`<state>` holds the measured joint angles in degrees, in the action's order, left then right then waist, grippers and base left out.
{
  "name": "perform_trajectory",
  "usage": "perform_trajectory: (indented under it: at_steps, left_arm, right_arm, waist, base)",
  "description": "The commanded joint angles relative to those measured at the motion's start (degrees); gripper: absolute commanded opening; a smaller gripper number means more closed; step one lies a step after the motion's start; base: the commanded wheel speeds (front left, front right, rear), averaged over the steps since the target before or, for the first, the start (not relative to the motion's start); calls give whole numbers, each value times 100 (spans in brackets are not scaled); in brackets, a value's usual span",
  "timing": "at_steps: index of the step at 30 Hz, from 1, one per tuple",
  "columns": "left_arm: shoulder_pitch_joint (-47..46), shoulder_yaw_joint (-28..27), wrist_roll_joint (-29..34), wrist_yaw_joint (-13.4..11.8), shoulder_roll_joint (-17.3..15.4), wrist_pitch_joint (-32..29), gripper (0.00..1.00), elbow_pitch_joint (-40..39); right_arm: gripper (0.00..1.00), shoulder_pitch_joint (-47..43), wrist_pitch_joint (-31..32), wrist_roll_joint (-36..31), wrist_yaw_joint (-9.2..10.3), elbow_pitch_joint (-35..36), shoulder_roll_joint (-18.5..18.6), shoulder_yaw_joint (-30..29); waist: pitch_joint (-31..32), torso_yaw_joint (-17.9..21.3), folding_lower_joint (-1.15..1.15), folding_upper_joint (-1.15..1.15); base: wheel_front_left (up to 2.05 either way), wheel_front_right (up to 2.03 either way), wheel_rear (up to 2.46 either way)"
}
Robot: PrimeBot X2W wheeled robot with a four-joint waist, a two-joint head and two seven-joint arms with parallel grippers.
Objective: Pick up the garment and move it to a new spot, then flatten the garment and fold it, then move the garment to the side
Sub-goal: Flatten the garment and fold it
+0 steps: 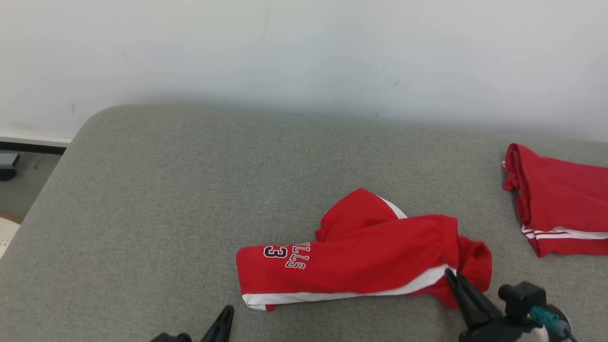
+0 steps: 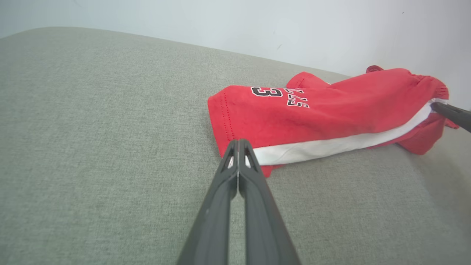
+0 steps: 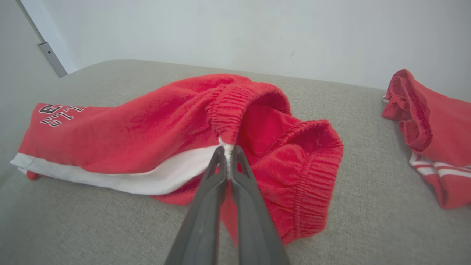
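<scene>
Right fingers [image 3: 208, 195] pinch fleecy red shorts [image 3: 147, 129] by white stripe [image 3: 154, 178]; left fingers [image 2: 220, 198] closed, empty.

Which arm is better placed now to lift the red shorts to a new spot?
The right. The right pincer is shut on the red shorts at the waistband; the left pincer is shut just short of the hem, apparently holding nothing.

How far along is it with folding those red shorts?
Early. Nothing looks done: the red shorts lie crumpled on the grey cushion. In hand: the right claw is pinched on their waistband; the left claw is shut at the hem, grip unclear. Left: moving, flattening, folding, setting aside.
</scene>
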<state>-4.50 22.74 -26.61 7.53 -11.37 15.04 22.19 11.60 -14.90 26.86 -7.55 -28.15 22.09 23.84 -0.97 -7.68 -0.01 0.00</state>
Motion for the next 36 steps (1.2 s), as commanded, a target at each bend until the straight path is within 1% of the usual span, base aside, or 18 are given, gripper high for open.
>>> perform_trajectory:
  at_steps: [1, 3, 4, 5, 6, 8, 9, 10, 20, 29, 35, 36]
  left_arm:
    - [158, 9, 17, -13, 5, 14, 0, 45]
    - [198, 54, 39, -13, 43, 14, 0, 111]
    - [209, 59, -21, -13, 84, 14, 0, 166]
    - [200, 106, -5, -13, 86, 14, 0, 225]
    - [179, 138, 20, -13, 84, 14, 0, 263]
    - [135, 134, -20, -13, 105, 14, 0, 351]
    - [104, 134, -19, -13, 103, 14, 60, 389]
    - [80, 127, -5, -13, 90, 14, 100, 419]
    - [-216, 434, -48, -13, -19, 14, 100, 887]
    - [-669, 634, -197, -13, 20, 14, 100, 1277]
    - [-995, 783, -503, -13, 93, 14, 100, 1622]
    - [-1038, 851, -587, -13, 95, 14, 100, 1701]
  right_arm:
    - [0, -224, -9, 145, 11, 50, 21, 42]
    - [0, -341, -8, 90, 11, 9, 75, 89]
    - [0, -366, -12, 80, 11, -14, 44, 70]
    - [61, -385, -16, 70, 11, -19, -12, 45]
    - [100, -404, -19, 52, 11, -20, -62, 52]
    - [100, -394, -23, -23, 11, -21, -80, 76]
    - [100, -378, -25, -57, 11, -18, -66, 76]
    - [100, -357, -27, -97, 11, -3, -53, 79]
    - [100, -122, -29, -348, 11, 17, 85, 243]
    - [100, 94, 57, -416, 11, 4, 176, 416]
    - [100, 257, 144, -332, 11, -14, 258, 543]
    - [61, 275, 165, -314, 11, -19, 263, 559]
  waist:
    - [53, 59, 1, 0]
    - [58, 122, 1, 0]
    - [53, 159, 1, 0]
    - [47, 196, 1, 0]
    - [41, 226, 1, 0]
    - [31, 277, 1, 0]
    - [25, 291, 1, 0]
    - [21, 306, 1, 0]
    - [-30, 298, 1, 0]
    - [-143, 260, 1, 0]
    - [-246, 307, 1, 0]
    - [-265, 311, 1, 0]
  base:
    - [0, 0, 0]
    - [0, 0, 0]
    - [0, 0, 0]
    - [0, 0, 0]
    - [0, 0, 0]
    - [0, 0, 0]
    - [0, 0, 0]
    - [0, 0, 0]
    - [0, 0, 0]
    - [0, 0, 0]
    - [0, 0, 0]
    - [0, 0, 0]
